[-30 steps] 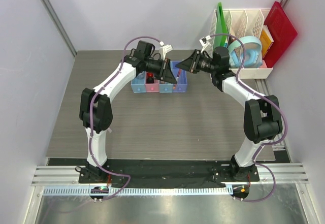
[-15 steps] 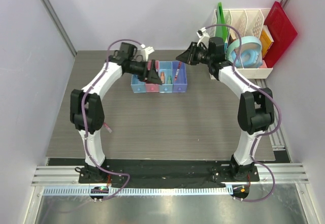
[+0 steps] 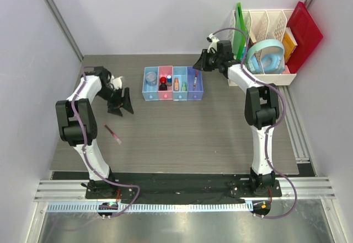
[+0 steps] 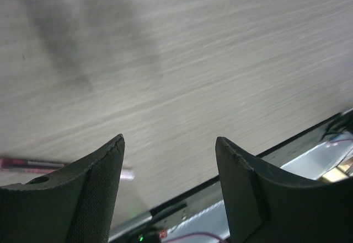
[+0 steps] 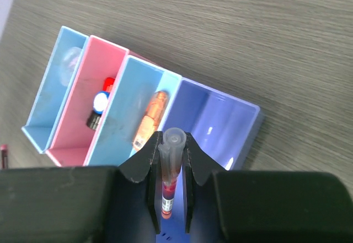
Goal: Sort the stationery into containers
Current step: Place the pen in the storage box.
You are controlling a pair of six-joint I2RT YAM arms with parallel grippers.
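Left arm (image 3: pixel 83 97) swung leftward, dark red pen (image 5: pixel 169 168) pinched between right jaws

Four joined bins (image 3: pixel 157 96) stand in a row at the back of the table (image 3: pixel 182 133): light blue, pink, light blue, purple-blue. A clear round piece (image 3: pixel 150 79) lies in the first. A black piece with a round red top (image 5: pixel 108 83) and a blue-capped piece (image 5: pixel 100 101) lie in the pink one, and an orange marker (image 5: pixel 150 116) and a green marker (image 3: pixel 183 85) in the third. A red pen (image 5: pixel 169 185) (clear-capped) is pinched in the right end effector (image 5: pixel 172 139) over the purple bin. A second pen (image 3: pixel 112 134) lies flat on the table's left.
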